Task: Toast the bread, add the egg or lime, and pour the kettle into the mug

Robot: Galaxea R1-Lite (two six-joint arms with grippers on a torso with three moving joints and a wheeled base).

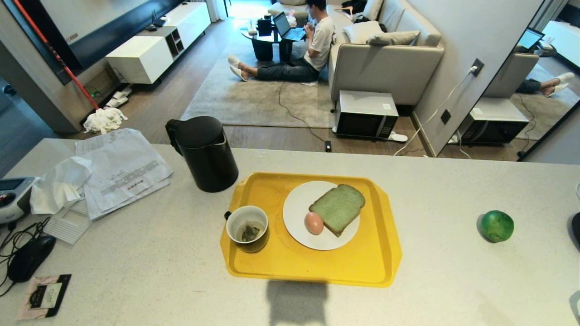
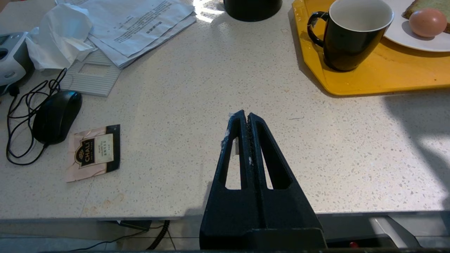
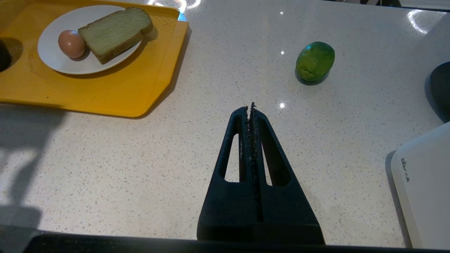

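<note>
So your right claw (image 3: 251,107) is clenched tight with nothing in it, hanging well above the near edge of the surface (image 3: 140,168) and pointing straight out across it, and the left claw (image 2: 245,115) is doing exactly the same thing on its side, pinched together and empty. From the right claw, the bread (image 3: 116,33) sits ahead and off toward the robot's left, flat on the white plate (image 3: 56,59) in the yellow tray (image 3: 105,95), with its long axis running diagonally, rounded top pointing away and to the right. The egg (image 3: 71,43) is touching its near-left corner, so watch that when you go in. I'd say the right arm is the closer one for the bread, since the left has the mug (image 2: 351,33) with the tea bag in its way. The lime (image 3: 314,62) is ahead-right of the right claw, alone on bare surface, well apart from the tray. The kettle (image 1: 204,151) stands just behind the tray's far-left corner.
</note>
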